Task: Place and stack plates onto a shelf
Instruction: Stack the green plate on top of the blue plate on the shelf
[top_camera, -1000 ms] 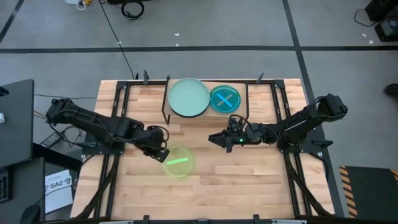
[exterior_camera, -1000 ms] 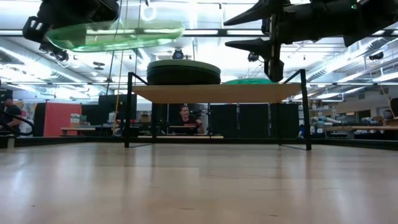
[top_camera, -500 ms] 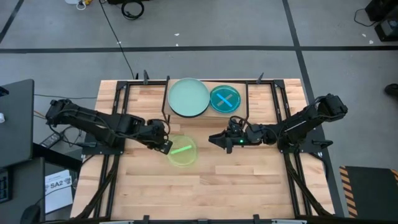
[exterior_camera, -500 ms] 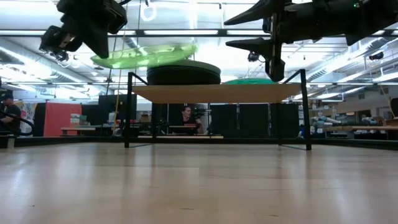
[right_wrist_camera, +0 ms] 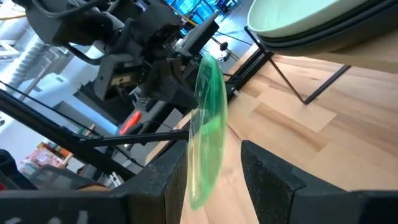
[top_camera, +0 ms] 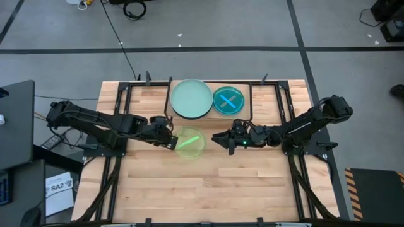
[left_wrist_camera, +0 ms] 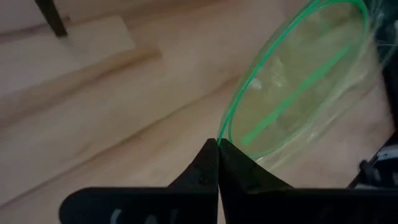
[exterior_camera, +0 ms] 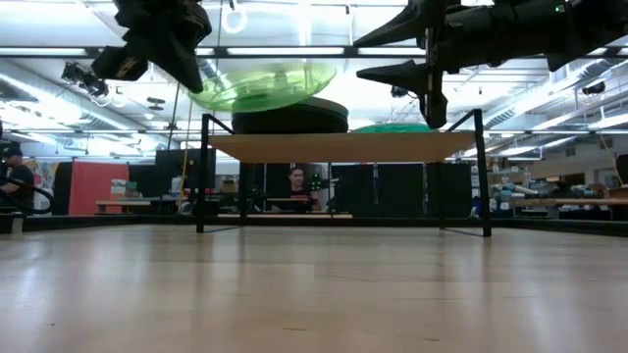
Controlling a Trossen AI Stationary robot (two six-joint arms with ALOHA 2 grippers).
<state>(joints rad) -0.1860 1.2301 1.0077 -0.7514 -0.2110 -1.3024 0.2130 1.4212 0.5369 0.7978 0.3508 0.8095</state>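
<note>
My left gripper (top_camera: 171, 141) is shut on a translucent lime green plate (top_camera: 190, 142), held in the air just in front of the shelf (exterior_camera: 343, 146). On the shelf's left half a pale mint plate (top_camera: 191, 98) tops a stack of black plates (exterior_camera: 289, 115); a blue translucent plate (top_camera: 228, 99) lies on the right half. My right gripper (top_camera: 217, 139) hovers open to the right of the green plate, in front of the shelf. The right wrist view shows the green plate (right_wrist_camera: 208, 127) edge-on beyond its open fingers. My left gripper pinches the lime green plate by its rim (left_wrist_camera: 221, 138) on the plate's left side, the two fingers closed over the edge. The fingers come steeply down from the table's left. The plate is lifted clear of the table and sits nearly flat, slightly tilted.
The wooden tabletop (top_camera: 208, 189) spreads wide in front of the shelf. Black metal frames (top_camera: 126, 94) run along both table sides. The shelf's thin black legs (exterior_camera: 202, 176) stand at its corners. A person (exterior_camera: 292, 186) sits far behind the table.
My left gripper has carried the green plate toward the table's right and far edge, closer to the shelf, keeping its hold. The plate stays lifted and has tipped slightly. My right arm has kept still.
</note>
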